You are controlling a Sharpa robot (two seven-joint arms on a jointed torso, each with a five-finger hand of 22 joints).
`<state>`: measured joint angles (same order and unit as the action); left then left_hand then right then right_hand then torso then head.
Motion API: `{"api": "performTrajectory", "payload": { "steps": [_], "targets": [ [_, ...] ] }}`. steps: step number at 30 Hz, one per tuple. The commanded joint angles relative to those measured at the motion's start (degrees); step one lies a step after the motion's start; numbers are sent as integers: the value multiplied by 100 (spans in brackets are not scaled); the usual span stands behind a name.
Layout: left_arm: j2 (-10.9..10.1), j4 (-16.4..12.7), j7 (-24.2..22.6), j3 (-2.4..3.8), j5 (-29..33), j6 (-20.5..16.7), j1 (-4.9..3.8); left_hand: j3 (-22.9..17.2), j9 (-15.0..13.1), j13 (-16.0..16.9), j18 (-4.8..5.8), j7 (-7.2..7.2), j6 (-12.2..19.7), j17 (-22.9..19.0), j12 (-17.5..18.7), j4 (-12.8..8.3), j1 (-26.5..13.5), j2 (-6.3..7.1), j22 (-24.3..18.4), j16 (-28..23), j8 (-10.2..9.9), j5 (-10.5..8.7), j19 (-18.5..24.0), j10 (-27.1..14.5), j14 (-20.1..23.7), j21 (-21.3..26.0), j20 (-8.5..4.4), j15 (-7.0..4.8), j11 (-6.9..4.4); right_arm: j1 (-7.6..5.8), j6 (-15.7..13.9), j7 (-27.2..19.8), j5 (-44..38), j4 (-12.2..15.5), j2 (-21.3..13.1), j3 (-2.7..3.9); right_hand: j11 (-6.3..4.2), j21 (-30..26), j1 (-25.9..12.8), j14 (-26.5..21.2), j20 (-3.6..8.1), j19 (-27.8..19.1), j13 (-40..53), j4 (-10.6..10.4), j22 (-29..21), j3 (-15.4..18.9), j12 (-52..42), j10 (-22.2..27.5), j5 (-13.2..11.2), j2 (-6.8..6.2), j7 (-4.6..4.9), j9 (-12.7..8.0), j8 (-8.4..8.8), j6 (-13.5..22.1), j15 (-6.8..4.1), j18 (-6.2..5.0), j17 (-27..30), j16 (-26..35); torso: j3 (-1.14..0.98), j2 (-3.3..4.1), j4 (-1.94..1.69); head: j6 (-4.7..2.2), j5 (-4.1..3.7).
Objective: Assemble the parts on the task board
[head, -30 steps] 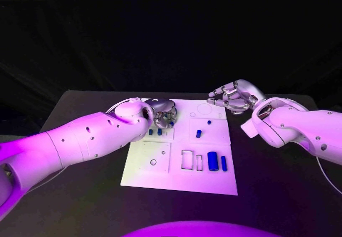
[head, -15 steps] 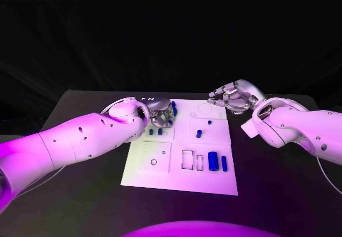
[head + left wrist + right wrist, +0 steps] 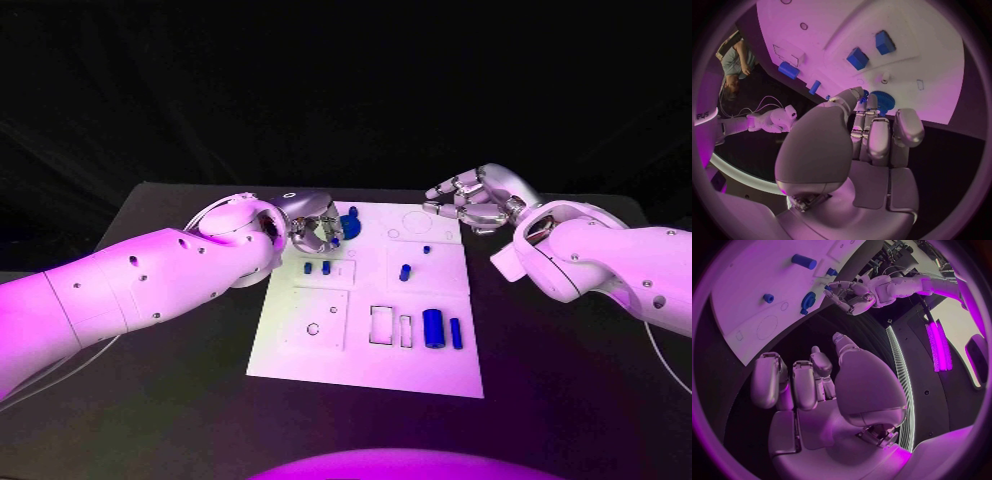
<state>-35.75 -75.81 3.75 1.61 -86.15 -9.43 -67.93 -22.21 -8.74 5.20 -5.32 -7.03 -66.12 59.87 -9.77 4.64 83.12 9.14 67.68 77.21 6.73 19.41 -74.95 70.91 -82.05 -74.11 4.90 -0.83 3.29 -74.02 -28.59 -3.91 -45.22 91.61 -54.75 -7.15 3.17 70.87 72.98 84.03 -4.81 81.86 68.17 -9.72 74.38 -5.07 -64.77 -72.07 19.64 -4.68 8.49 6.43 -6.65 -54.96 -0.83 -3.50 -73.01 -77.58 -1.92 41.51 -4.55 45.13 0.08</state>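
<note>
The white task board [image 3: 375,360] lies mid-table. A blue gear [image 3: 351,222] stands at the board's far left part, also seen as the gear [image 3: 881,102] and the gear [image 3: 808,300]. My left hand [image 3: 310,230] hovers just left of it with fingers bent and a small blue peg held; its fingertips [image 3: 869,100] are close beside the gear. My right hand [image 3: 476,198] hangs off the board's far right corner, fingers curled in, holding nothing. A blue cylinder [image 3: 433,327] and a thin blue bar [image 3: 454,332] lie near the board's front right. Two small blue blocks [image 3: 316,267] sit in the left panel.
Two small blue pegs [image 3: 405,270] [image 3: 426,249] stand in the board's middle panel. Empty rectangular slots [image 3: 381,324] lie left of the cylinder. Black table [image 3: 159,350] surrounds the board, and my left forearm [image 3: 130,290] crosses its left side.
My left hand has moved slightly up and to the left over the board's far part, uncovering the blue gear that stays on the board. The right hand has not moved.
</note>
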Motion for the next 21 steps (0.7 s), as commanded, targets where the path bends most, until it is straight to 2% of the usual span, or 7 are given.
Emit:
{"api": "performTrajectory", "payload": {
  "steps": [1, 8, 21],
  "targets": [
    [-64, -13, 30, 8, 188, 21, -7, 5, -7, 9, -37, -19, -37, -2, 17, -38, -56, 15, 13, 27, -24, -4, -53, 41, -33, -39, 8, 4, 7, 7, 30, -44, -31, 6, -9, 1, 13, -11, 2, 200, 0, -6, -3, -5, -2, 28, -11, -29, 34, 33, -21, -1, -28, -26, -33, -86, 5, 15, -3, 9, 4, -6, -14],
    [-140, 31, 41, 10, 258, 62, -4, 6, -6, 10, -37, -21, -36, -2, 22, -40, -59, 21, 12, 28, -27, -4, -54, 41, -34, -37, 7, 5, 8, 8, 29, -42, -32, 11, -14, 1, 13, -11, 2, 200, 0, -6, -3, -5, -2, 28, -11, -29, 34, 33, -21, -1, -28, -26, -33, -86, 5, 15, -6, 12, 16, 7, 19],
    [-151, 130, 103, 9, 289, 170, -3, 6, -5, 10, -34, -22, -35, -12, 25, -42, -60, 22, 21, 25, -30, -4, -61, 42, -32, -43, 6, 5, 9, 8, 28, -40, -33, 9, -12, 1, 13, -11, 2, 200, 0, -6, -3, -5, -2, 28, -11, -29, 34, 33, -21, -1, -28, -26, -33, -86, 5, 15, -7, 3, 18, 9, 9]
  ]
}}
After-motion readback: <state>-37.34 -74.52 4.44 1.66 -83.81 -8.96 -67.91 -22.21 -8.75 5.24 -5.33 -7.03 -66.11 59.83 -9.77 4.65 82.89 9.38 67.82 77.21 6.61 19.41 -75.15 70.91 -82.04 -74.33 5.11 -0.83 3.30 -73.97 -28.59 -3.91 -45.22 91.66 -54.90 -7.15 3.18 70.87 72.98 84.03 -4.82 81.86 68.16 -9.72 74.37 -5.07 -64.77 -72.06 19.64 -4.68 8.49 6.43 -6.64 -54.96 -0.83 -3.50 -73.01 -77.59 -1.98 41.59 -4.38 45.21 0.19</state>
